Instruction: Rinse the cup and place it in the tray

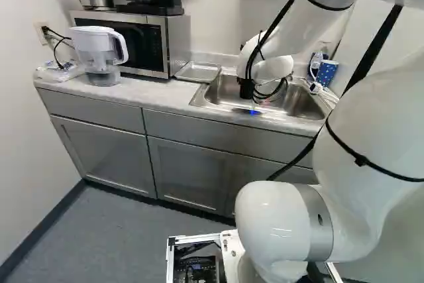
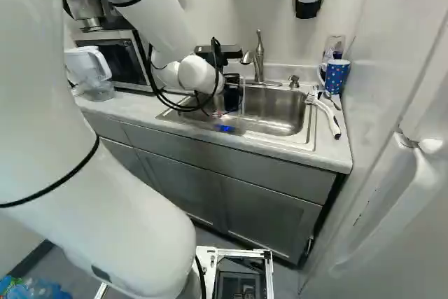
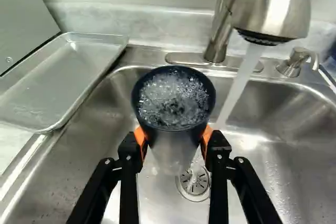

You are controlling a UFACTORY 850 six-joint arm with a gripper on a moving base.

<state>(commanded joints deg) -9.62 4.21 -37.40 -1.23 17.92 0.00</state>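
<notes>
Gripper (image 2: pixel 231 93) part-open, clamped both sides on dk-rimmed cup (image 3: pixel 174 142) w/ frothy water (image 3: pixel 173 97) inside.

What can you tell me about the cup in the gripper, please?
The cup is round and tapers downward, with a dark rim, a greyish lower body and no handle showing; its material is unclear. Frothy, bubbling water fills its mouth. It is held roughly upright above the sink, the gripper's orange pads on opposite sides, with the faucet's stream falling beside it.
</notes>
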